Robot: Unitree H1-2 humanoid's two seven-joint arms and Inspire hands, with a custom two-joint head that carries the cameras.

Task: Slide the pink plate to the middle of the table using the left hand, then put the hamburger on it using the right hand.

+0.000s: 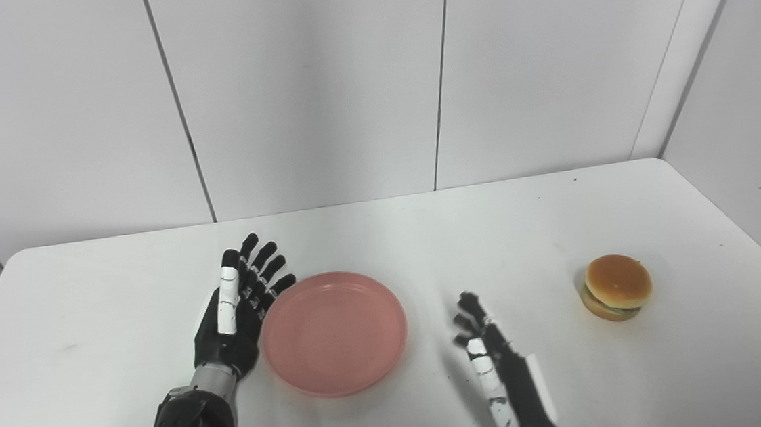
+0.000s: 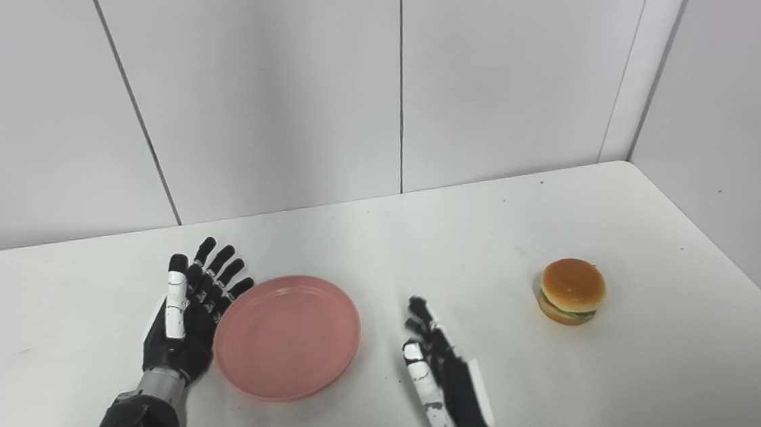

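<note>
A round pink plate (image 1: 334, 332) lies flat on the white table (image 1: 423, 237), a little left of the middle and near the front. My left hand (image 1: 238, 306) stands on edge against the plate's left rim, open, with its fingers straight and pointing away from me. A hamburger (image 1: 617, 286) with a tan bun sits upright toward the right side of the table. My right hand (image 1: 494, 367) hovers open between the plate and the hamburger, apart from both, holding nothing.
White wall panels rise right behind the table's far edge, and a wall runs close along its right side. Bare tabletop stretches behind the plate and to the far left.
</note>
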